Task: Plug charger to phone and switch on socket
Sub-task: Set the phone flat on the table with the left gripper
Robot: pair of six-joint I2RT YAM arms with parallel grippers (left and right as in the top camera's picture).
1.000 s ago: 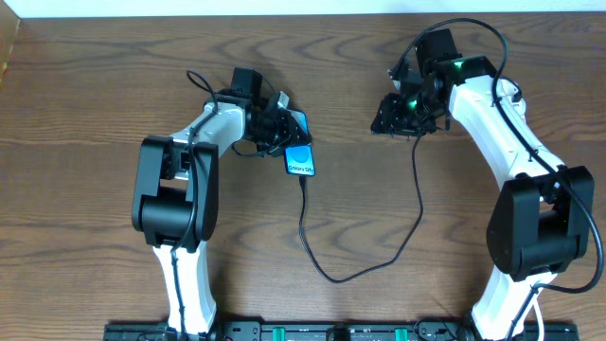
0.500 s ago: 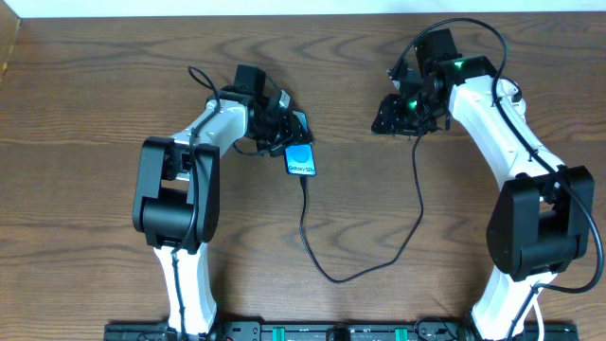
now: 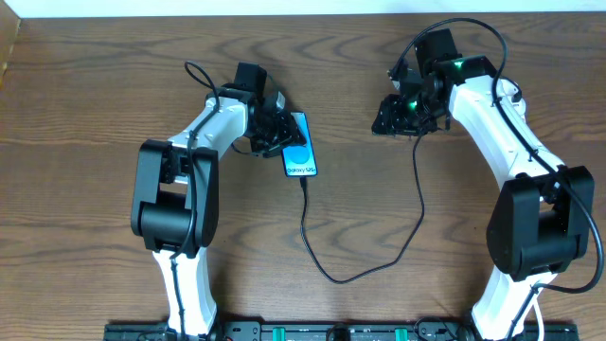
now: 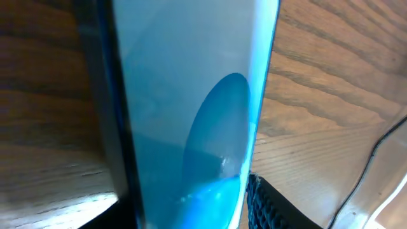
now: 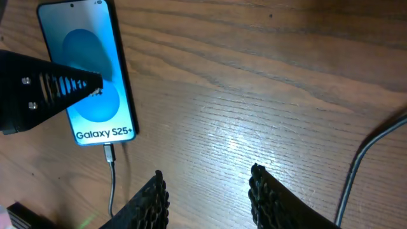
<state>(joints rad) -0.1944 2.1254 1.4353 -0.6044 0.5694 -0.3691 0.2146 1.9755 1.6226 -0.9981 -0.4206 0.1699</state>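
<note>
1. Charger [image 3: 301, 223]. Thin black cable, nearest my bases. It leaves the phone's near short edge, sags toward me in a wide loop to the phone's right, then climbs away and passes under my right wrist, where its end is hidden. Its small plug tip [image 5: 109, 152] meets the middle of the phone's near edge, in line with it.

2. Phone [image 3: 300, 159]. Slim handset lying flat on the wooden table [image 3: 95, 76], screen up and lit bright blue. There is a round graphic at mid-screen and dark text reading "Galaxy S25+" at the end where the charger enters. The long axis is tilted slightly, with the far end leaning to my left.

3. Left gripper [image 3: 275, 133]. It sits at the phone's far left corner. In the right wrist view one black ribbed finger [image 5: 51, 89] reaches in from the phone's left and lies across the round graphic. In the left wrist view the screen runs down the middle of the frame, with a ribbed fingertip [image 4: 261, 200] showing just past the phone's edge. I cannot tell whether these jaws are clamped on the phone or released from it.

4. Right gripper [image 5: 208, 173]. It is well apart from the phone, off to its right and a little farther from me. The jaws are parted and hold nothing, and bare wood grain shows between the two ribbed fingers.
</note>
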